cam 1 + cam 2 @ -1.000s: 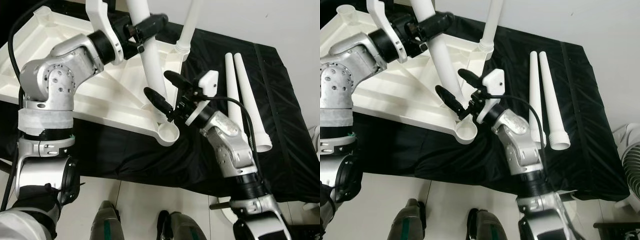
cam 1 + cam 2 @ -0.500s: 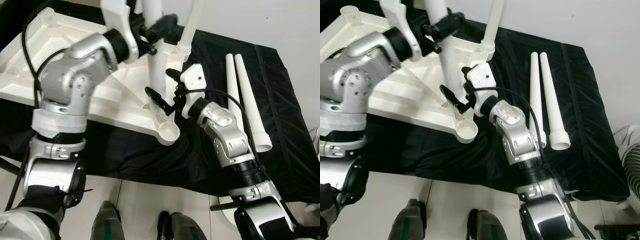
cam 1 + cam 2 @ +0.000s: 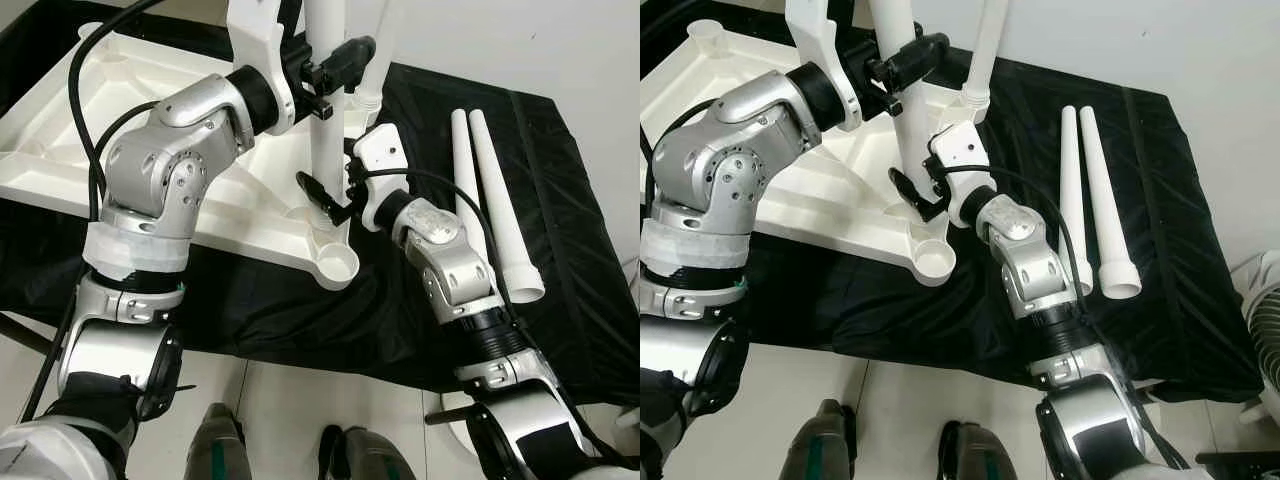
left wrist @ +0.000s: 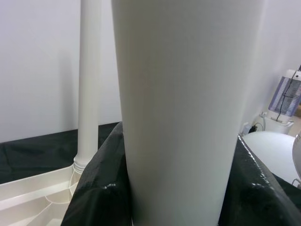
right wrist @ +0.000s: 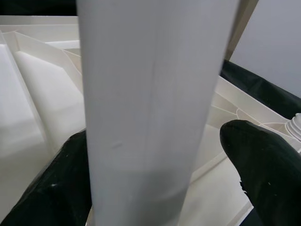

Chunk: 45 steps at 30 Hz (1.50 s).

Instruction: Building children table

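The white tabletop [image 3: 200, 215] lies upside down on the black-covered surface [image 3: 560, 330], reaching to its left edge. A white leg [image 3: 322, 120] stands upright near the tabletop's front corner, just behind an open socket [image 3: 337, 265]. The left hand [image 3: 335, 68] pinches this leg high up; the right hand [image 3: 335, 190] has its fingers spread around the leg's base. A second leg [image 3: 985, 50] stands at the tabletop's rear corner. Two spare legs [image 3: 490, 200] lie side by side toward the surface's right edge.

Tabletop [image 3: 120, 110] on cloth [image 3: 570, 250], two loose legs [image 3: 490, 190] to its right
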Tool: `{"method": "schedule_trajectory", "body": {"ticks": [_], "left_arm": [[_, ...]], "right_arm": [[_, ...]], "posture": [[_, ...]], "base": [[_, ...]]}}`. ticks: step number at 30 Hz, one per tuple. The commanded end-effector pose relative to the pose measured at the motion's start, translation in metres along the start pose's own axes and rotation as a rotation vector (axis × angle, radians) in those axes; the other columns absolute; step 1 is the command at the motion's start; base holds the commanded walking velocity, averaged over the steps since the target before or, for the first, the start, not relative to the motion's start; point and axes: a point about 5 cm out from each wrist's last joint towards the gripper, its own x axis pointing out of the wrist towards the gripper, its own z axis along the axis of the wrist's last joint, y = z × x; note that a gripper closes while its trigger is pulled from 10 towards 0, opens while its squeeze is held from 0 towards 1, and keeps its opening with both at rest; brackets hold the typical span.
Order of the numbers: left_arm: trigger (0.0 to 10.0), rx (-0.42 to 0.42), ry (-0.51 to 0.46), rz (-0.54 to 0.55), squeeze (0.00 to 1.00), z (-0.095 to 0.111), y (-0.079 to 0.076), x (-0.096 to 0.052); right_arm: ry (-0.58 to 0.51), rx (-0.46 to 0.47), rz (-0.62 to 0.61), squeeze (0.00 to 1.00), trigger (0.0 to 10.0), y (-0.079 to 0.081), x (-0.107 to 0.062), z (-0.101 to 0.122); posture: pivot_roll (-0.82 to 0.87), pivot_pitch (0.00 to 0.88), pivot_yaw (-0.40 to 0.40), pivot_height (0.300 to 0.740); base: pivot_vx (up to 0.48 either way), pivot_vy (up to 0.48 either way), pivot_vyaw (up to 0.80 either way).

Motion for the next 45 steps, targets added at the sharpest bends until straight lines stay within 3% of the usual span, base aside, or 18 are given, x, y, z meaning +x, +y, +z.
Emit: {"method": "schedule_trajectory", "body": {"ticks": [1,9,10,12,13,14,15,16,20,21,35,36,37,38,45], "left_arm": [[10.0,0.036,-0.026,-0.043,0.0,0.005,-0.008,0.004],[10.0,0.036,-0.034,-0.064,0.0,0.004,-0.012,0.009],[10.0,0.034,-0.038,-0.067,0.0,0.004,-0.013,0.011],[10.0,0.033,-0.039,-0.068,0.0,0.004,-0.013,0.011],[10.0,0.033,-0.04,-0.069,0.0,0.004,-0.013,0.011],[10.0,0.033,-0.04,-0.069,0.0,0.004,-0.013,0.011],[10.0,0.031,-0.041,-0.071,0.0,0.004,-0.014,0.011],[10.0,0.03,-0.042,-0.072,0.0,0.004,-0.014,0.011],[10.0,0.033,-0.046,-0.081,0.0,0.005,-0.015,0.013],[10.0,0.036,-0.049,-0.083,0.0,0.006,-0.015,0.013],[10.0,0.043,-0.059,-0.099,0.0,0.008,-0.018,0.015],[10.0,0.043,-0.058,-0.1,0.0,0.008,-0.018,0.015],[10.0,0.043,-0.058,-0.1,0.0,0.008,-0.018,0.015],[10.0,0.042,-0.058,-0.101,0.0,0.008,-0.018,0.015],[10.0,0.043,-0.046,-0.127,0.0,0.004,-0.023,0.016]], "right_arm": [[0.021,-0.009,-0.006,0.0,10.0,0.0,0.002,0.0],[-0.013,0.009,-0.004,0.0,10.0,0.004,0.008,0.012],[-0.009,0.04,-0.026,0.0,7.2,0.003,0.006,0.011],[-0.001,0.052,-0.044,0.0,7.2,0.001,0.005,0.009],[0.002,0.059,-0.057,0.0,5.6,0.0,0.005,0.007],[0.002,0.059,-0.057,0.0,5.6,0.0,0.005,0.007],[0.005,0.066,-0.06,0.0,0.9,0.001,0.005,0.006],[0.009,0.076,-0.061,0.0,0.0,0.001,0.005,0.005],[0.026,0.099,-0.071,0.0,0.0,0.002,0.004,0.003],[0.039,0.099,-0.078,0.0,10.0,0.001,0.004,0.001],[0.08,0.098,-0.109,0.0,10.0,0.0,0.003,-0.004],[0.081,0.099,-0.115,0.0,1.4,0.0,0.003,-0.004],[0.081,0.099,-0.115,0.0,1.4,0.0,0.003,-0.004],[0.079,0.104,-0.122,0.0,0.0,-0.001,0.003,-0.004],[0.067,0.093,-0.129,0.0,0.0,-0.004,0.003,-0.002]], "posture": [[0.1,0.071,-0.051,0.74],[0.09,0.054,-0.044,0.74],[0.09,0.049,-0.044,0.74],[0.09,0.047,-0.043,0.74],[0.09,0.046,-0.042,0.74],[0.09,0.046,-0.042,0.74],[0.09,0.044,-0.04,0.74],[0.08,0.041,-0.038,0.74],[0.08,0.036,-0.036,0.74],[0.08,0.031,-0.031,0.74],[0.08,0.03,-0.026,0.74],[0.08,0.03,-0.026,0.74],[0.08,0.03,-0.026,0.74],[0.08,0.03,-0.025,0.74],[0.08,0.034,-0.019,0.74]], "base": [[0.0,0.0,0.0],[0.0,0.0,0.0],[0.0,0.0,0.0],[0.0,0.0,0.0],[0.0,0.0,0.0],[0.0,0.0,0.0],[0.0,0.0,0.0],[0.0,0.0,0.0],[0.0,0.0,0.0],[0.0,0.0,0.0],[0.0,0.0,0.0],[0.0,0.0,0.0],[0.0,0.0,0.0],[0.0,0.0,0.0],[0.0,0.0,0.0]]}}
